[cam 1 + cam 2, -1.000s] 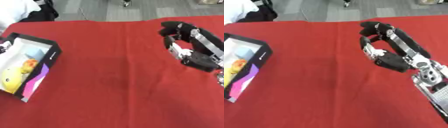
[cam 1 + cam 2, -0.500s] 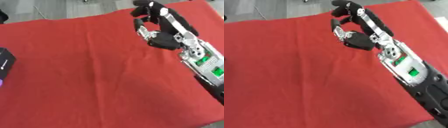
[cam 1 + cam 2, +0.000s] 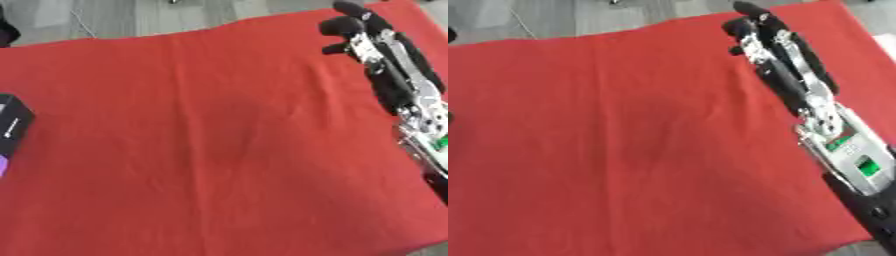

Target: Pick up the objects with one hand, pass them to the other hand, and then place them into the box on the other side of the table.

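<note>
The right hand is reaching out over the far right part of the red cloth, its fingers lying nearly straight and pointing away toward the far edge, with nothing between them — it is holding no object. No loose object is showing anywhere on the cloth in either view, so where the next thing to pick up lies cannot be told from here; it may be sitting beyond the far edge or off to the right, outside what the camera is taking in. That is the main risk: the hand is working at the very margin of the view, and a grasp made there could be happening half out of sight, so a miss or a knocked-away item would be hard to catch. The arm is also stretching far out, which could leave little room to correct. The left hand is not showing at all, so a handover would need it brought in first. The box is sitting at the left edge, well apart from the hand — only a dark corner and a sliver of purple are showing, and what is inside it cannot be seen.
</note>
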